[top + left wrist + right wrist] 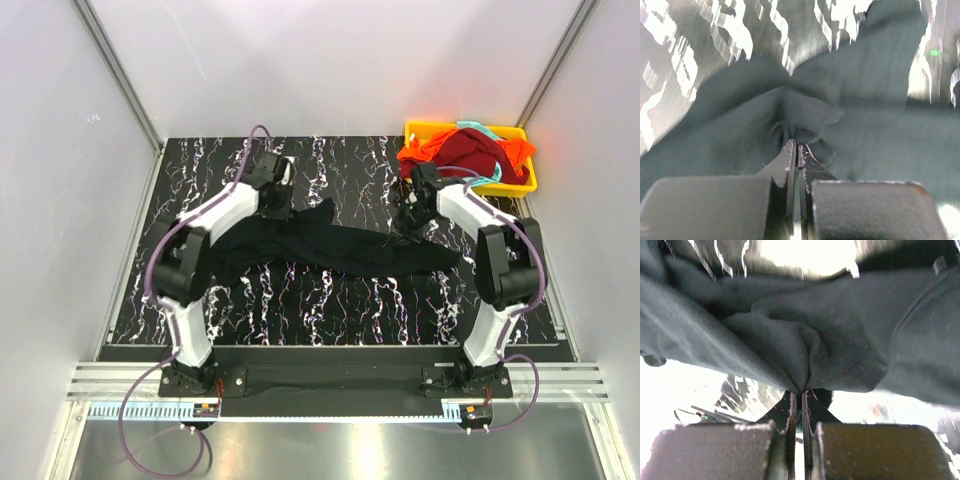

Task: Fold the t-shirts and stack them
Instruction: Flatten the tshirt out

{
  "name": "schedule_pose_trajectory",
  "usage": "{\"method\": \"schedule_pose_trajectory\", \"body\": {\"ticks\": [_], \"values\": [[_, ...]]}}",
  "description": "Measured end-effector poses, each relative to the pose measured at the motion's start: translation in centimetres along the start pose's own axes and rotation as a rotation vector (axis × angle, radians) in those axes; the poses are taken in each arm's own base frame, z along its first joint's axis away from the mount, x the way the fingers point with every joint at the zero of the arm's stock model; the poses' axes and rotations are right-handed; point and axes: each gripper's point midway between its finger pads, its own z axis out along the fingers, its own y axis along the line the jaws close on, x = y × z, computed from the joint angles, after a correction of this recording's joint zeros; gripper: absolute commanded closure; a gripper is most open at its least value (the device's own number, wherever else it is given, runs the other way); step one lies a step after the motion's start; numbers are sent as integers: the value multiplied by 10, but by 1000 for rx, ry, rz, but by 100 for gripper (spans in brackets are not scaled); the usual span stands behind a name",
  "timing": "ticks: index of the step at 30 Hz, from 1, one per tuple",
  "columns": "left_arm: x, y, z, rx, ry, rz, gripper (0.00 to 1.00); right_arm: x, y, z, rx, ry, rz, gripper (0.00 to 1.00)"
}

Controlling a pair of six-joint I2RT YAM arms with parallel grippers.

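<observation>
We find the black soft-fabric t-shirt (330,245) stretched left to right across the middle of the black, white-veined surface (300,300); the left tool (796,147) is clamped together on a bunched fold at its far left part; the right tool (801,392) is clamped on a gathered fold towards its right end; the dark red t-shirt (470,150), bright orange t-shirt (517,150) and teal t-shirt (488,181) lie heaped in the shallow yellow plastic tray (527,183) at the far right corner.

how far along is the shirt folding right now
Done: nothing looks folded or stacked yet. In hand: the left gripper and right gripper are both shut on the black t-shirt, bunched lengthwise across the table. Left: the dark red shirt, orange shirt and teal shirt, heaped in the yellow tray.
</observation>
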Motion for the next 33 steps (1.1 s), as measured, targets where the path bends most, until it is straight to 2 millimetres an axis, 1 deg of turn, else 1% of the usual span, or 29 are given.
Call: {"method": "schedule_pose_trajectory", "body": {"ticks": [2,4,7,8,10,11,12,14,17,20,22,25,26,28,29,31,33], "values": [[13,4,-32,2,-27,8,100,8,-1,-15,6,-8,-12,100],[28,8,-79,13,-68,9,100,23,-1,-36,-3,-27,-28,100],[47,7,-149,75,-204,-4,100,52,-5,-68,-29,-63,-44,100],[55,7,-174,101,-265,-18,100,65,-7,-79,-39,-73,-46,100],[76,5,-209,162,-351,-58,100,83,-12,-91,-55,-86,-46,100],[86,3,-225,200,-397,-77,100,91,-14,-94,-58,-82,-42,100],[98,1,-234,232,-419,-98,100,97,-16,-96,-61,-73,-38,99],[120,-1,-239,274,-410,-136,100,103,-20,-93,-53,-48,-28,99],[153,-2,-232,289,-305,-197,100,101,-24,-83,-28,-8,-14,99],[168,0,-232,273,-233,-237,100,98,-21,-79,-28,13,-4,99],[172,2,-238,261,-212,-254,95,99,-16,-82,-55,13,-3,97],[170,5,-248,240,-214,-276,91,108,-9,-86,-110,19,-12,97],[169,6,-250,230,-210,-283,87,116,-12,-85,-117,34,-9,97],[170,8,-247,206,-178,-289,75,137,-22,-80,-121,80,12,95],[172,9,-244,192,-147,-293,67,149,-29,-76,-117,110,32,94],[174,11,-237,165,-88,-295,61,169,-40,-70,-101,162,71,92],[175,13,-230,138,-32,-291,56,174,-45,-67,-81,185,94,90]]}}
